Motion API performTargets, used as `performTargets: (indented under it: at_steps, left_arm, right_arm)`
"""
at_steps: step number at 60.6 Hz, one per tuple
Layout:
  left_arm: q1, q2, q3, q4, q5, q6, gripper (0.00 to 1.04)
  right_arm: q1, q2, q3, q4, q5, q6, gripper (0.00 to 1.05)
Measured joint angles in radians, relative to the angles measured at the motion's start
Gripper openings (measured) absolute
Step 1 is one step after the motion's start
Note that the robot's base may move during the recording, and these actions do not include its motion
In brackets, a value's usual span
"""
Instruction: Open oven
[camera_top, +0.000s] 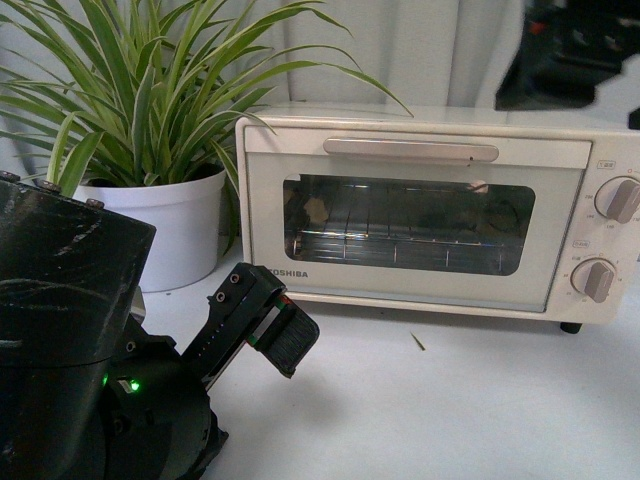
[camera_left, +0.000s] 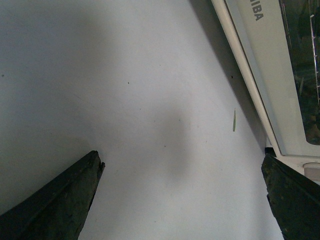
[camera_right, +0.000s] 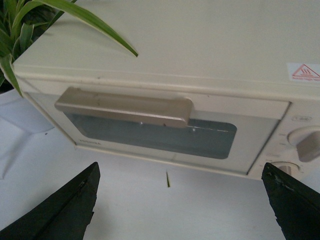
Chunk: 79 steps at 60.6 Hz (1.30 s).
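The cream-white oven (camera_top: 420, 270) stands on the white table with its glass door shut. Its long bar handle (camera_top: 410, 149) runs across the top of the door, and two round knobs (camera_top: 618, 199) sit on the right side. My left gripper (camera_top: 275, 328) hovers open low in front of the oven's left corner, holding nothing. In the left wrist view this gripper (camera_left: 182, 161) is over bare table with the oven's door edge (camera_left: 260, 60) beside it. My right gripper (camera_right: 181, 170) is open and empty, above and in front of the oven, with the handle (camera_right: 125, 106) ahead of it.
A spider plant (camera_top: 150, 100) in a white pot (camera_top: 170, 230) stands just left of the oven; one leaf (camera_right: 95, 22) reaches over its top. A small green sliver (camera_top: 418, 343) lies on the table in front of the door. A hot-surface sticker (camera_right: 304, 71) marks the oven's top.
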Motion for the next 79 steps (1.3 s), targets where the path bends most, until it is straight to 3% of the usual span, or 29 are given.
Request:
performTargets:
  at_steps: [9, 24, 79]
  left_arm:
    - [0.006, -0.005, -0.002, 0.001, 0.01, 0.0, 0.98]
    - [0.022, -0.02, -0.021, 0.008, 0.023, -0.003, 0.98]
    - [0.006, -0.03, -0.031, 0.021, 0.054, -0.051, 0.98]
  right_arm:
    - [0.041, 0.123, 0.166, -0.095, 0.119, 0.043, 0.95]
    - [0.061, 0.23, 0.288, -0.212, 0.225, 0.064, 0.95]
    - [0.06, 0.353, 0.384, -0.238, 0.388, 0.071, 0.95]
